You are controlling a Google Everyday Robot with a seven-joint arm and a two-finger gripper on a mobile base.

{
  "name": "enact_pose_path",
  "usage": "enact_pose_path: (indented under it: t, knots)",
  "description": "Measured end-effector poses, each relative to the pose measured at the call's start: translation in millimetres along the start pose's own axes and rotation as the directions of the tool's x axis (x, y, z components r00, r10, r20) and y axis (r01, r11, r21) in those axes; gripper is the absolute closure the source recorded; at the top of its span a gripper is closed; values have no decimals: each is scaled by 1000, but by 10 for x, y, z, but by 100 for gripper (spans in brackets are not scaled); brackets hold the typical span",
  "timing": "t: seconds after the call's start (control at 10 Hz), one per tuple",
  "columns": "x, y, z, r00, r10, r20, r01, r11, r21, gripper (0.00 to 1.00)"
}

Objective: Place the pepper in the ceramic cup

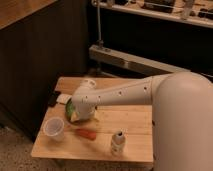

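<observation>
The orange-red pepper (86,134) lies on the wooden table (135,120), near the front. The white ceramic cup (53,128) stands upright to its left, near the table's front left corner. My white arm reaches in from the right across the table. Its end, with the gripper (79,116), hangs over the green bowl (69,109), just behind the pepper and to the right of the cup. The gripper is not touching the pepper. The arm hides most of the bowl.
A small white bottle-shaped shaker (117,143) stands at the front, right of the pepper. A dark flat object (52,99) and a pale item (62,98) lie at the table's left edge. A dark wall panel stands to the left, and a metal rail runs behind.
</observation>
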Motion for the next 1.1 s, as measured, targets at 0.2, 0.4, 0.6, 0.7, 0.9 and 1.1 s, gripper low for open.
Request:
enact_pose_path:
  t: [0.2,0.4,0.6,0.7,0.9,1.1]
  knots:
    - [-19,-34,0,1000,-23,10,24,997,-69,20]
    - [-79,-31,4,994,-94,63,97,994,-45,20]
    - [-125,-44,-30,981,-173,90,162,979,120,20]
    - [-138,-41,-41,974,-204,97,184,966,180,20]
    - [-190,-82,-55,958,-265,114,229,939,259,20]
    - [-245,-143,-25,941,-311,133,279,937,211,20]
